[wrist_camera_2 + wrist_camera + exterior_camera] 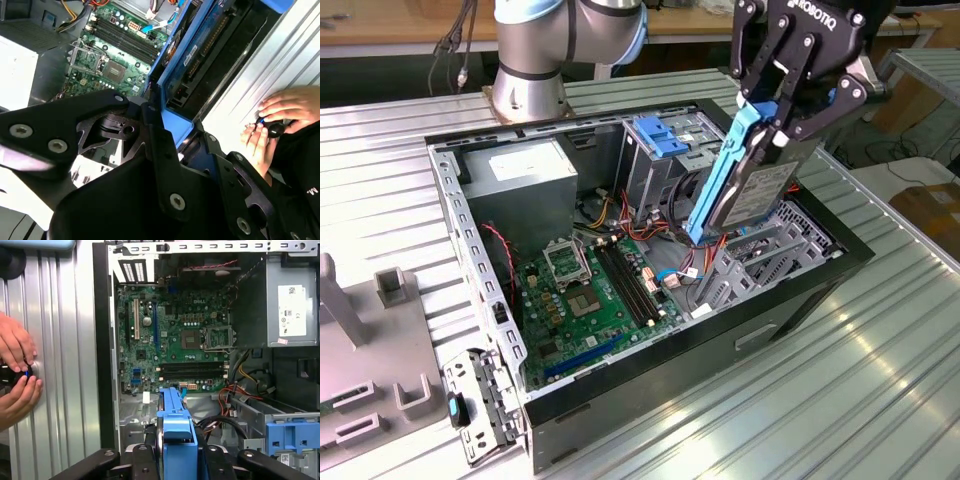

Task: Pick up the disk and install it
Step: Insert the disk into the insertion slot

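Note:
In the exterior view the disk (761, 193), a silver-grey drive with a white label in a bright blue carrier rail (721, 175), hangs on edge and tilted over the open computer case (790, 295), toward the exterior view's right. My black gripper (772, 118) is shut on its upper end. The disk's lower end is above the grey metal bays near the case's front wall, apart from them as far as I can tell. In both wrist views the blue carrier (176, 432) (199, 56) sticks out between my black fingers (141, 460), over the case interior.
A green motherboard (600, 290) lies in the case, with a grey power supply (525, 175) behind it. A grey drive cage carries a fixed blue bracket (660, 135). Loose cables run near the cage. A person's hands (15, 365) rest on the ribbed table. Grey fixtures (370, 340) stand at the exterior view's left.

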You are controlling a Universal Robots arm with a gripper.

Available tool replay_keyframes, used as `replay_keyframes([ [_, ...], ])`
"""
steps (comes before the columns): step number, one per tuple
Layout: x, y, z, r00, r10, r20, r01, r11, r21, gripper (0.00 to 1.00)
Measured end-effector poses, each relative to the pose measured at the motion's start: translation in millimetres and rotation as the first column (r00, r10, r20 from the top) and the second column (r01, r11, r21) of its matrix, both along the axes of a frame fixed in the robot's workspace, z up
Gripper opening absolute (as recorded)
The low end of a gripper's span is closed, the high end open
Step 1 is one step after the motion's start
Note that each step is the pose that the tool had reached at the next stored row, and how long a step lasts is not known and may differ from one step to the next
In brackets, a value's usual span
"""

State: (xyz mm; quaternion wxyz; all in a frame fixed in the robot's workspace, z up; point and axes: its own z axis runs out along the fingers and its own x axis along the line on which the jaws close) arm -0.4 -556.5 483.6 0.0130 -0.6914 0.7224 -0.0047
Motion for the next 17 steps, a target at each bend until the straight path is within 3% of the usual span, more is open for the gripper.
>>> replay_keyframes([
  [4,15.6,-2.1,-1.4,1.0,0.0,0.0,0.0,1.0,-0.0002,0.37],
  [8,22.6,-3.7,-3.5,1.0,0.0,0.0,0.0,1.0,0.0,0.37],
  [13,40.7,-10.5,-13.1,1.0,0.0,0.0,0.0,1.0,-0.0002,0.37],
  [15,57.4,-11.8,-15.6,1.0,0.0,0.0,0.0,1.0,0.0,0.37],
  [17,58.6,-12.2,-22.3,1.0,0.0,0.0,0.0,1.0,-0.0001,0.37],
])
